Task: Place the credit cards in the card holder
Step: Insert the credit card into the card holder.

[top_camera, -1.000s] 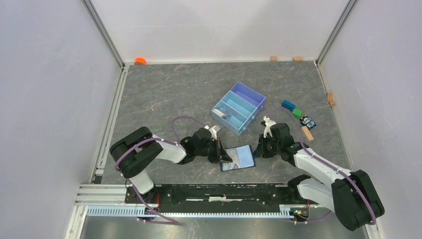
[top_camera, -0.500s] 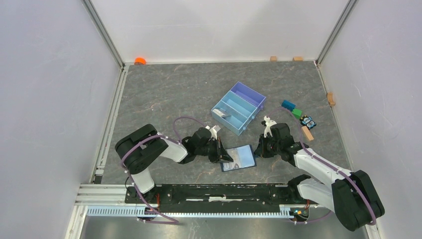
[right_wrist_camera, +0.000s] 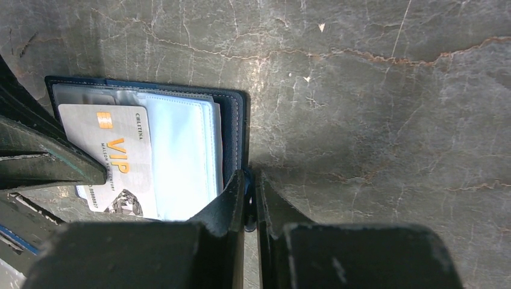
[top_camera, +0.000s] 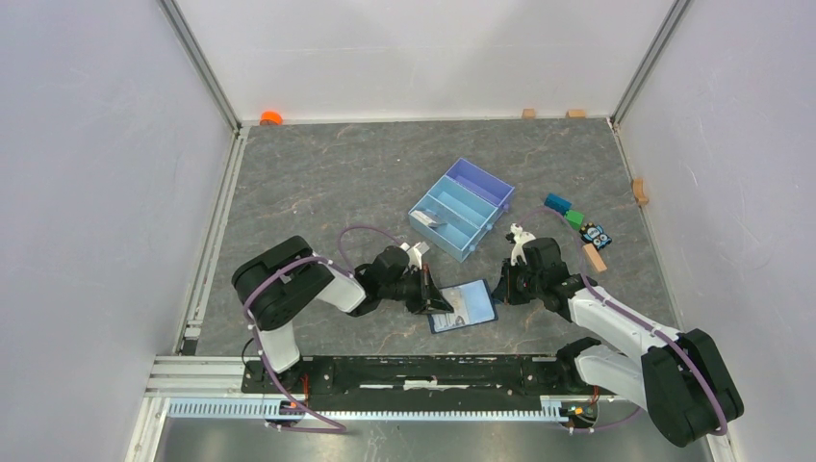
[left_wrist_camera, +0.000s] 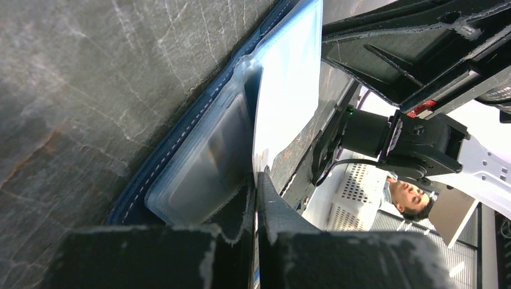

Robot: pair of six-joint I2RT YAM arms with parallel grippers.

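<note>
card (right_wrist_camera: 114, 158) in left hand (left_wrist_camera: 255, 180), over holder (right_wrist_camera: 181, 150)

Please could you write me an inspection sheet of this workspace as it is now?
Surface: grey marbled table, no spill seen.
Job's things: card holder open flat; VIP credit card over its pockets, insertion unclear; second card in tray.
Clutter: toy blocks right of tray.
Pincers: left pincer shut on VIP credit card; right pincer shut on card holder's edge.
Cables: purple cables looped along both arms.
Surroundings: pale walls; wooden blocks at table edges.

card holder (top_camera: 469, 306) before tray (top_camera: 481, 183) | credit card (right_wrist_camera: 120, 159) on it | blocks (top_camera: 574, 219) right of tray
</note>
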